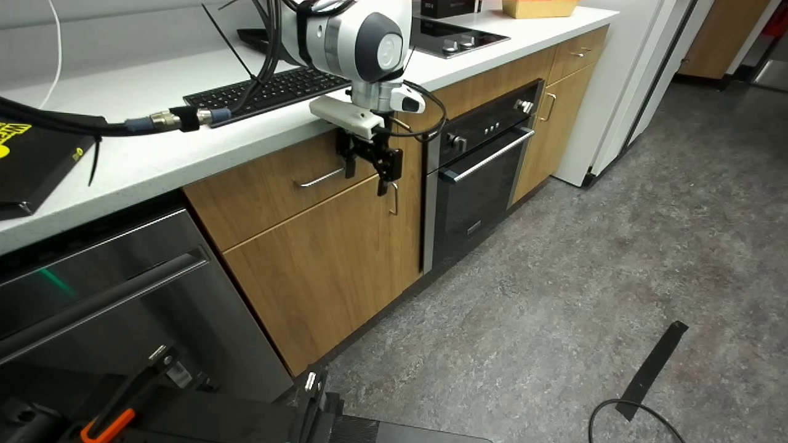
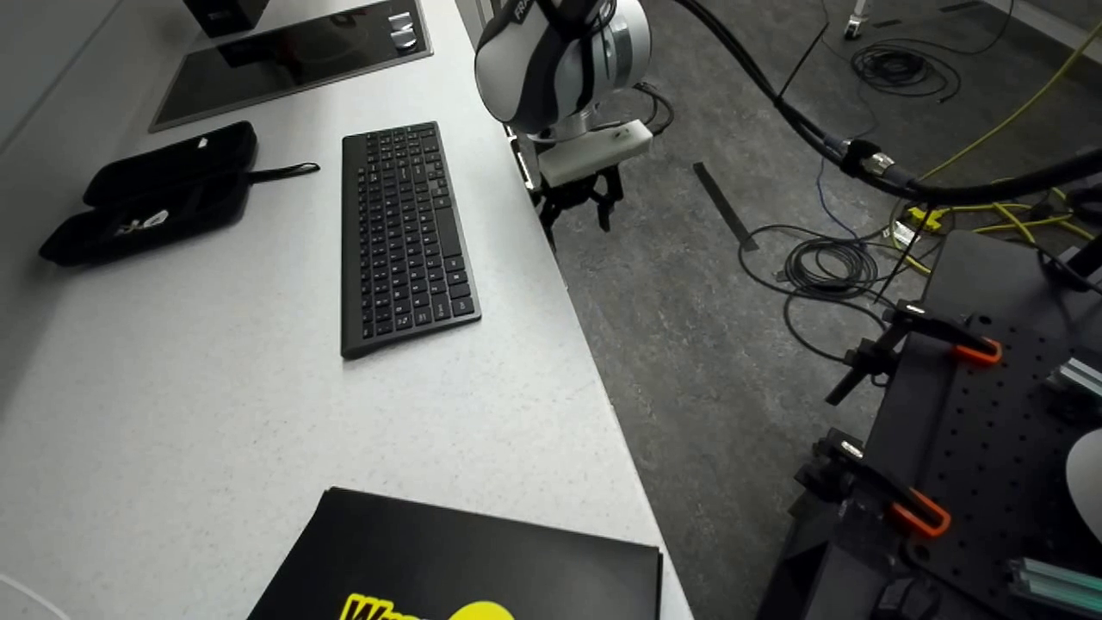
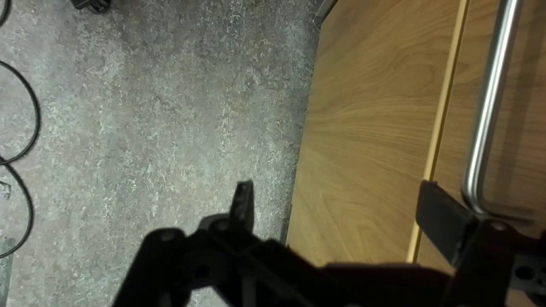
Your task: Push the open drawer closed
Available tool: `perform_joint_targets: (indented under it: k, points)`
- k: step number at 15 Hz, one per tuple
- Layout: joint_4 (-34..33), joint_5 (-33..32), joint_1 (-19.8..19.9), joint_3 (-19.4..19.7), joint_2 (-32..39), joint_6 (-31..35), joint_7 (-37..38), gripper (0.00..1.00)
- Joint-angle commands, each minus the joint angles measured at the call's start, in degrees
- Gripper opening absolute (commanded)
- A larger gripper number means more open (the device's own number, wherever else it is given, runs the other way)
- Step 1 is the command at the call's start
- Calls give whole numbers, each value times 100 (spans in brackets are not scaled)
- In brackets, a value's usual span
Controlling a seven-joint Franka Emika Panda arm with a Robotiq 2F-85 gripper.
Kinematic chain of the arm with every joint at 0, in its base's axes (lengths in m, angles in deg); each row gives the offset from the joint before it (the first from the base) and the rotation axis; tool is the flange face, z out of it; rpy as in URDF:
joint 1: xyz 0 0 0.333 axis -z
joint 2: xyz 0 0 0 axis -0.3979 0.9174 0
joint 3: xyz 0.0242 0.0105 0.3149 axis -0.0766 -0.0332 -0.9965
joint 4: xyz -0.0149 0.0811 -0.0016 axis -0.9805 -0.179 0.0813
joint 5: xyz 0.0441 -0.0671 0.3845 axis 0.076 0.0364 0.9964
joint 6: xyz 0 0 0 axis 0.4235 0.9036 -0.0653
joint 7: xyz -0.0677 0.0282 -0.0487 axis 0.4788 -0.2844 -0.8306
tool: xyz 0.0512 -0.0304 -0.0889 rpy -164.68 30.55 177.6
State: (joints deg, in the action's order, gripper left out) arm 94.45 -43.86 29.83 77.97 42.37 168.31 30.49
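In an exterior view the drawer [image 1: 274,187] sits under the desk [image 1: 154,163], at nine o'clock from the claw [image 1: 367,177], its front looking flush; a last small gap would be hard to tell. The main risk is a snag: in the wrist view the handle [image 3: 490,106] stands at two o'clock from the claw's middle, its near end right beside a finger [image 3: 441,217], so a hasty retreat could hook it and pull the drawer out. Pushing on blindly could strain the arm [image 1: 351,43]. The arm reaches over the desk, claw pointing down to six o'clock, fingers spread and holding nothing.
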Motion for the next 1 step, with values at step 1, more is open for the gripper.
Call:
perform_joint_targets:
  k: [1]
  points:
    - [-25,63,-56,66,13,-22,-38,100]
